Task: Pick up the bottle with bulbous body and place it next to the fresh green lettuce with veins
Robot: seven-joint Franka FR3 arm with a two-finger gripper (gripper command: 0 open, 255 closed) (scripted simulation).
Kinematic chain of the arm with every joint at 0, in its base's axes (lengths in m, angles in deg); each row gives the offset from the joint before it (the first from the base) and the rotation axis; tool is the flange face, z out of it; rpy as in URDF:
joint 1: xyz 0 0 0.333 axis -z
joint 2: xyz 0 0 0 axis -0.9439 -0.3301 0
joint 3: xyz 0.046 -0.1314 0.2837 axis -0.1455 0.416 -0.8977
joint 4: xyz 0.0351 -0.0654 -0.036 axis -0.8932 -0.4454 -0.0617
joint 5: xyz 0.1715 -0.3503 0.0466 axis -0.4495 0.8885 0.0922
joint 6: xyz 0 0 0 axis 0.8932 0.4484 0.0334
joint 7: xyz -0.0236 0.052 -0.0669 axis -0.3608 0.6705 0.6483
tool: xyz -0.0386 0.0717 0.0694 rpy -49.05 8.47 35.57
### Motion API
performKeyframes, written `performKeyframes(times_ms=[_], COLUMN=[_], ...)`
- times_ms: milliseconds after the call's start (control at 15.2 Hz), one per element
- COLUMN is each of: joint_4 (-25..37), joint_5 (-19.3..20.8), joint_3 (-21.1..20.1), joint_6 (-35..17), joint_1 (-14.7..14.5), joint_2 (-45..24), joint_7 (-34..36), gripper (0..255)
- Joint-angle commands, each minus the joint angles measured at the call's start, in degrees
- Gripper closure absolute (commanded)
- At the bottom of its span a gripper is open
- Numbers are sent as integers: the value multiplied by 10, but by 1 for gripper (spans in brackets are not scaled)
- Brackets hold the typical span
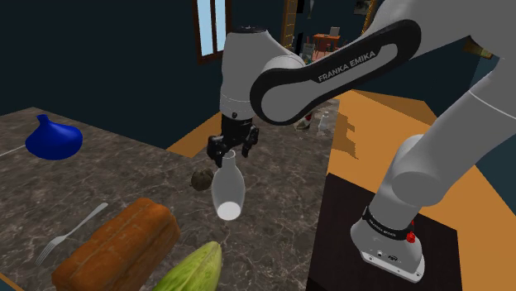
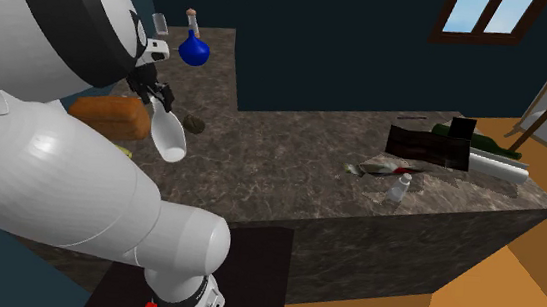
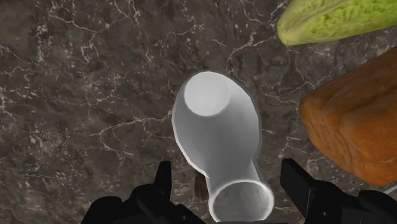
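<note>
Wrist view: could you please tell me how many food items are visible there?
2: a green lettuce and a brown bread loaf, next to each other; the white bottle between the open fingers may hide more.

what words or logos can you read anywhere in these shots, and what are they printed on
"FRANKA EMIKA": white letters on the dark link of the arm, shoulder view.
Pale lettering on the dark ring at the foot of the arm: too small to read.
No other readable text.
</note>
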Motion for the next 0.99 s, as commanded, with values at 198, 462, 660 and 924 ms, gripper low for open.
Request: performKeyframes(times_ms=[198, 462, 660, 924], joint_4=[10, 42, 42, 41], joint_5=[-5, -15, -15, -15], joint_3=[4, 14, 14, 14], joint_6=[20, 77, 77, 77], joint_1=[-2, -7, -7, -7], joint_2=[11, 38, 38, 38], joint_7=[-4, -12, -12, -12], gripper=[0, 0, 0, 0])
